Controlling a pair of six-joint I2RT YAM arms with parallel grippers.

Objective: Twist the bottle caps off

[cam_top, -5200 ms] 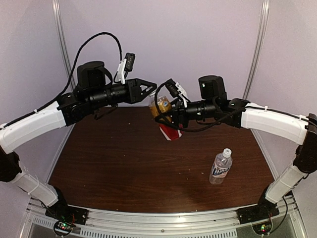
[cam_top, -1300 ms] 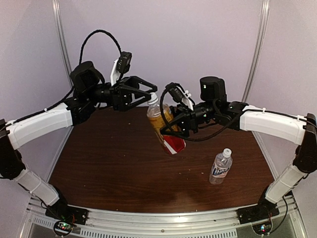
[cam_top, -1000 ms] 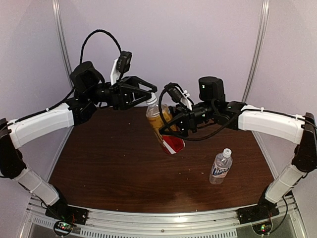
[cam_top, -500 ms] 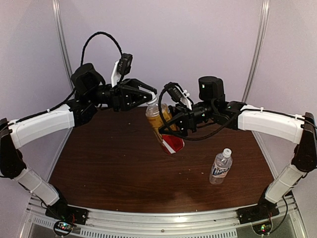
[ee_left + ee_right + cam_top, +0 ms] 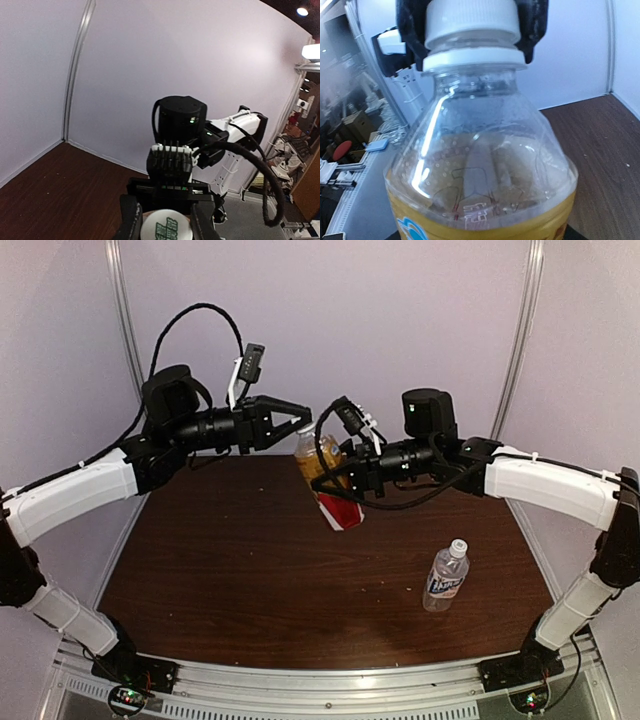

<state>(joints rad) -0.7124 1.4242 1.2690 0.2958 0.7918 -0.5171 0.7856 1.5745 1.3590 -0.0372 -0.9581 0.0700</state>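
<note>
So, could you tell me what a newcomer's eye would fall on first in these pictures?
Mid-air above the far side of the table, the right gripper holds a tilted amber bottle while the left gripper clamps its white cap. A capped clear bottle stands alone on the table's near right.

My left arm (image 5: 70, 495), right arm (image 5: 545, 483): white shell links, black joints | black drum motor (image 5: 428, 412) at each wrist | black cable (image 5: 190, 315) looped over my left | white camera bracket (image 5: 240, 375) | my left gripper (image 5: 303, 421): black tapered fingers | base boards (image 5: 127, 697): green lights
</note>
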